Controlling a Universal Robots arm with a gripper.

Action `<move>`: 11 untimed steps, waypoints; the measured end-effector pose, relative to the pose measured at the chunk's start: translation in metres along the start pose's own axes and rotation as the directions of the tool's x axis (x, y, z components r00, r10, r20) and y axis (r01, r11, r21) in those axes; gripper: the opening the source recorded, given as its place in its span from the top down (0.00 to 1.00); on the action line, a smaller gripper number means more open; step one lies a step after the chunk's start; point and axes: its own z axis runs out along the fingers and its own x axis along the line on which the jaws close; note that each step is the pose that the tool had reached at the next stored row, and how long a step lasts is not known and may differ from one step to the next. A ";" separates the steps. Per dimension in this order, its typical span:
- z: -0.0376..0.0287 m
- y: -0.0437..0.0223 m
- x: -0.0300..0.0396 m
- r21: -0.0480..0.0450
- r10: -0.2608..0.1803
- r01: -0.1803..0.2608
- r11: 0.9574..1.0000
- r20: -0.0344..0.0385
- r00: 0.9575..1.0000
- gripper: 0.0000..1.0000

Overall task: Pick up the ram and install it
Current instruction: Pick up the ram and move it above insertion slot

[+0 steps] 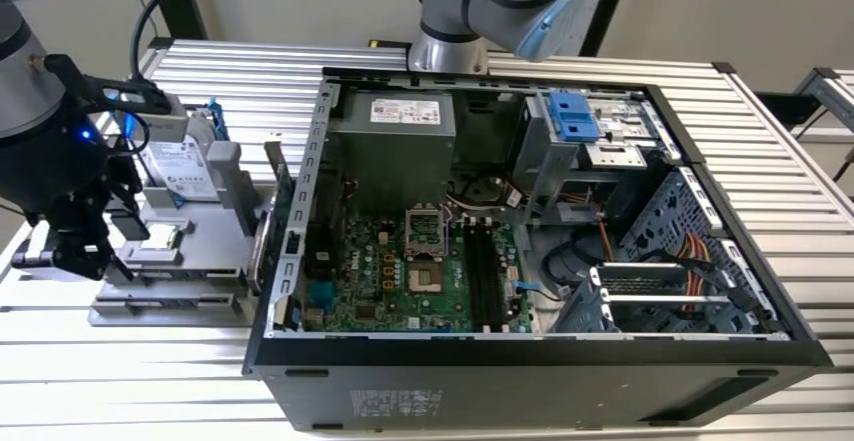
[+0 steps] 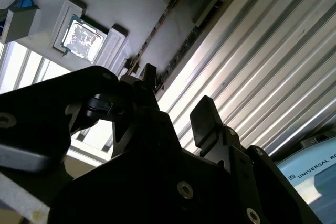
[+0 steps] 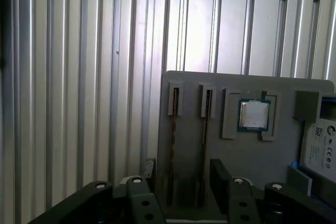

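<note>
Two ram sticks stand on edge in slots of a grey fixture plate (image 3: 189, 85): one ram stick (image 3: 172, 145) and a second (image 3: 204, 145), seen as thin dark strips. In the second wrist view the same ram sticks (image 2: 157, 30) run as dark lines across the plate. My gripper (image 3: 184, 177) hangs open just above them, its black fingers (image 3: 148, 172) standing either side of the pair and touching neither. In the exterior view the gripper (image 1: 80, 251) is over the fixture at the view's left. The motherboard's black ram slots (image 1: 483, 281) lie inside the open computer case.
A square silver CPU (image 3: 254, 114) sits in a pocket of the fixture beside the ram. A hard drive (image 1: 180, 166) stands at the fixture's far end. The open case (image 1: 534, 361) has tall walls, a drive cage (image 1: 594, 126) and loose cables. Ribbed aluminium table (image 1: 240, 81) lies all around.
</note>
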 end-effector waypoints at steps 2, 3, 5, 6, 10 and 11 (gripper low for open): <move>0.0000 0.0000 0.0000 0.000 0.000 0.000 1.000 0.000 1.000 0.00; 0.0000 0.0000 0.0000 0.000 0.000 0.000 1.000 0.000 1.000 0.00; 0.0001 0.0000 0.0000 0.000 0.000 0.000 1.000 0.000 1.000 0.00; 0.0001 0.0000 0.0000 0.000 0.000 0.000 1.000 0.000 1.000 0.00; 0.0004 0.0000 -0.0001 -0.003 0.001 -0.001 1.000 0.000 1.000 0.00; 0.0004 0.0000 0.0000 -0.007 0.002 -0.002 1.000 0.000 1.000 0.00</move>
